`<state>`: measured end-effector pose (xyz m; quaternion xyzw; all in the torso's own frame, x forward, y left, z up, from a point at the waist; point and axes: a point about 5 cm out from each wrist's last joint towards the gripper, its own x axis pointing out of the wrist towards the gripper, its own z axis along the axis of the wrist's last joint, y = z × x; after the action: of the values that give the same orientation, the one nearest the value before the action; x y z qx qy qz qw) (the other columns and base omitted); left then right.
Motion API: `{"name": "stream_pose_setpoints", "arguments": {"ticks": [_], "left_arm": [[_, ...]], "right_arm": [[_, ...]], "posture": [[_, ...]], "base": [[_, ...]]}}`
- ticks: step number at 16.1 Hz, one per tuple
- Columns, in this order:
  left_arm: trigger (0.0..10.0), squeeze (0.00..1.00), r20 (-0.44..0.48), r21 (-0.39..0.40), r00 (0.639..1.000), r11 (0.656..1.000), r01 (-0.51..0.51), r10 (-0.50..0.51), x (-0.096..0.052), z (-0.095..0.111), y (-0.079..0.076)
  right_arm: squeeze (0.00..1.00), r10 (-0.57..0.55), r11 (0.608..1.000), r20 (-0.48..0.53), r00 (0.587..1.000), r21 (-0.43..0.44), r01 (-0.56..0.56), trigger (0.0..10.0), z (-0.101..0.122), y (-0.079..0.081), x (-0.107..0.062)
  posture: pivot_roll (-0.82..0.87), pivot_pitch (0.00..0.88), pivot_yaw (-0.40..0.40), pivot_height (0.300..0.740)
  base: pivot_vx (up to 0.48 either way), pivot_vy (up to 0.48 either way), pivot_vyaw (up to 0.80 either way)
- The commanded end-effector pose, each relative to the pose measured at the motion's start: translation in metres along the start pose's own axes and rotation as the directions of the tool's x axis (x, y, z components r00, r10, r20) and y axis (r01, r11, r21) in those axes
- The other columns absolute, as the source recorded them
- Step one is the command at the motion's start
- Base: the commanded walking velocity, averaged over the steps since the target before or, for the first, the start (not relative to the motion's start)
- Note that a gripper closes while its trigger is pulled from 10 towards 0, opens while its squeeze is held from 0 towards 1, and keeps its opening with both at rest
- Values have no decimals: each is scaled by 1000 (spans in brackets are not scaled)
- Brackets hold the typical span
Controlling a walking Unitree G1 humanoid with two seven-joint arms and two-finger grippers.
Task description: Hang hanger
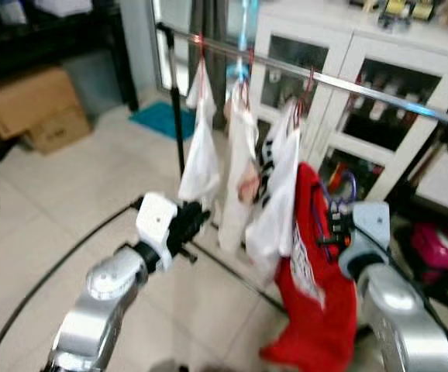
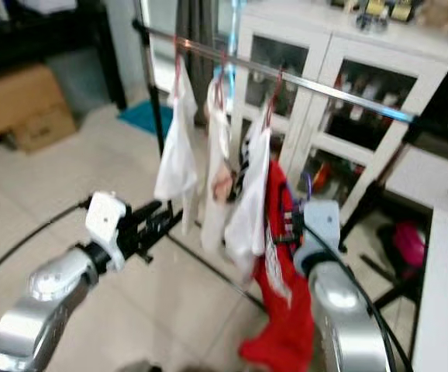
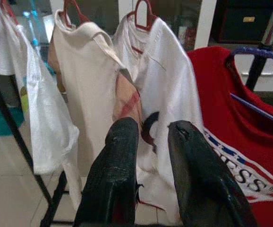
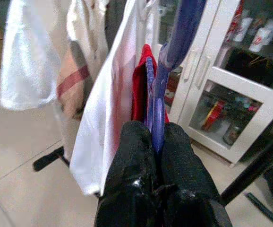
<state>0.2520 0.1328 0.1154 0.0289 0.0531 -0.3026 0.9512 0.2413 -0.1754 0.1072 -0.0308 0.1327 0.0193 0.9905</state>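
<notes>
Gripping a purple hanger [image 4: 161,94], my right gripper [image 4: 154,142] has its fingers clamped on the hanger's bar; a red T-shirt [image 1: 317,287] hangs from it at near right, below the clothes rail [image 1: 340,84]. At near left, my left gripper [image 3: 150,142] hovers, fingers apart. Farther off, three white shirts [image 1: 243,167] hang on red hangers [image 3: 143,14], before a white glass-door cabinet [image 1: 379,93].

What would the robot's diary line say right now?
right claw: shut on purple hanger | red shirt: on hanger, below rail | left claw: open | hung: not yet
</notes>
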Motion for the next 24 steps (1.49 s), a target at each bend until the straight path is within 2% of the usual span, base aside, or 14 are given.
{"name": "stream_pose_setpoints", "arguments": {"ticks": [1, 6, 10, 24], "left_arm": [[10000, 110, 3, 3, 1000, 1000, 17, -17, 1, 1, -4], [10000, 110, 0, 3, 1000, 1000, 21, -21, 1, 1, -5], [10000, 110, 12, -23, 1000, 1000, 15, -15, -3, 0, -5], [10000, 110, 5, -25, 1000, 999, 28, -28, -6, -1, -6]], "right_arm": [[0, -12, 1000, 11, 1000, -5, 12, 10000, 3, -3, -1], [0, -7, 1000, -1, 1000, -4, 7, 10000, 1, -3, -2], [0, 5, 1000, -15, 1000, -14, -5, 10000, 0, -3, -3], [0, 53, 998, -24, 998, -17, -53, 10000, -3, 3, -4]], "posture": [[-84, 0, 2, 740], [-83, 0, 1, 740], [-84, 0, -4, 740], [-77, 0, -13, 740]], "base": [[-259, 0, 0], [-262, 0, 0], [0, 0, 0], [0, 480, -692]]}}
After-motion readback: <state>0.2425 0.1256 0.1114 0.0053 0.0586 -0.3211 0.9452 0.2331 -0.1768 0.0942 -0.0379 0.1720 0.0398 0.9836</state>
